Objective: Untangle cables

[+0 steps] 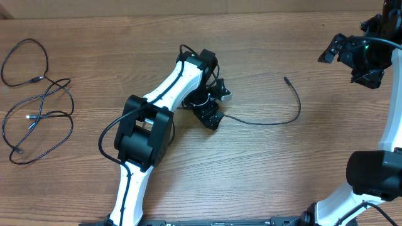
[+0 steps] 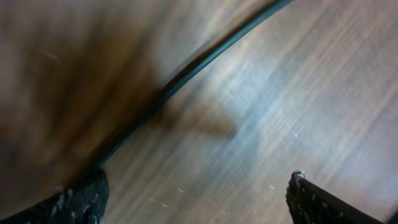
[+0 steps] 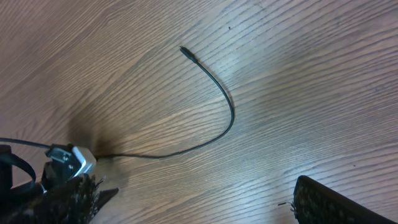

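The left pincer point(image 1: 212, 119) gapes wide over the loose cable point(image 1: 270, 123) on the desk point(image 1: 251, 182), which in the blurred wrist view seems to hug one finger point(image 2: 81, 196), so closing might nudge it aside rather than grip.

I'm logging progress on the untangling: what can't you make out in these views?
Overhead: the loose cable has its near end hidden under the left gripper.
Overhead: the tangle is too thin to tell which strand crosses over.
Left wrist: the loose cable is blurred; neither end shows.
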### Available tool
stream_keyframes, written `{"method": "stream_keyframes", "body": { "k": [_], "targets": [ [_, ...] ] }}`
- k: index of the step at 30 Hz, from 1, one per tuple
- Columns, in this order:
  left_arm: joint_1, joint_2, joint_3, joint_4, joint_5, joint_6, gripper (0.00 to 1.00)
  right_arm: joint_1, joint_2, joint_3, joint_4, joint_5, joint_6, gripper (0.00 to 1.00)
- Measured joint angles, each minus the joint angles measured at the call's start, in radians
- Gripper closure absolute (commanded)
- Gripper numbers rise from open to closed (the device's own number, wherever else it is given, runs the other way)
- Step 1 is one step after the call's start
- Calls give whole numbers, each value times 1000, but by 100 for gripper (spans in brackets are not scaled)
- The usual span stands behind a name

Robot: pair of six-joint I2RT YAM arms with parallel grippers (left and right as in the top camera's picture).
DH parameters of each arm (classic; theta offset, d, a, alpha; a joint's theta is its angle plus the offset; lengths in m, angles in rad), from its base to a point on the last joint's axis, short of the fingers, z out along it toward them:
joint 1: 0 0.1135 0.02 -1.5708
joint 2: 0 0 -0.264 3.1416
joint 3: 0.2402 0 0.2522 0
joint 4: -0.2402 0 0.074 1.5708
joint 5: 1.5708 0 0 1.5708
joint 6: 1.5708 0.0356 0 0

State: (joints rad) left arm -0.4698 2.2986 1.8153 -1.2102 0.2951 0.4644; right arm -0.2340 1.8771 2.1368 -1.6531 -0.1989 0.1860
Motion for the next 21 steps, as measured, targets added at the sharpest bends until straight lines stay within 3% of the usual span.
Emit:
{"method": "stream_keyframes", "body": {
  "k": [15, 21],
  "targets": [
    [-2, 0, 64, 48, -355, -335, 3, 0, 0, 0, 6, -3, 0, 0],
    [-2, 0, 65, 53, -391, -348, 6, 0, 0, 0, 6, -4, 0, 0]
  ]
}}
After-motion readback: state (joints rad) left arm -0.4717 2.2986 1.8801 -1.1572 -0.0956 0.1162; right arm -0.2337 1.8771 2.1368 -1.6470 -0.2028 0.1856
